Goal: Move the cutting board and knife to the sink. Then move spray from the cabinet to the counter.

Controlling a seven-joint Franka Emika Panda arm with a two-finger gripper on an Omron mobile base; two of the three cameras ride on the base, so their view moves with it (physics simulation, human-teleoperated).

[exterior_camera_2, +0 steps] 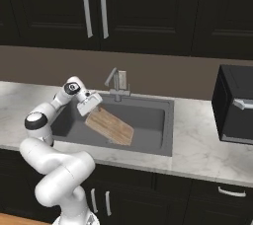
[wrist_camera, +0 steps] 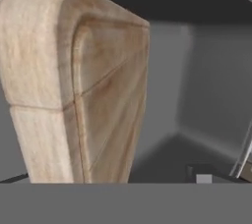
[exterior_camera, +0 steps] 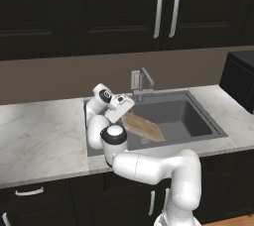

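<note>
Light-brown flat wooden cutting board [exterior_camera: 143, 127], rounded corners: located inside the recessed dark-grey sink [exterior_camera: 206, 121], tilted, upper end lodged at the white arm's two-finger gripper [exterior_camera: 122, 112], long axis running from that gripper down toward the basin floor. Gripper state: cannot be told from these views whether the board is released or clamped. Withdrawal is judged to lie back along the board's axis.

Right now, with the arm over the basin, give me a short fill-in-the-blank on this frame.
1. The cutting board lies tilted inside the ____.
2. Behind the basin, at its back edge, stands a silver ____.
3. The cutting board's material is ____.
4. The gripper hangs over the board's ____ end as the left base view shows it.

Missing: sink; faucet; wood; left
</note>
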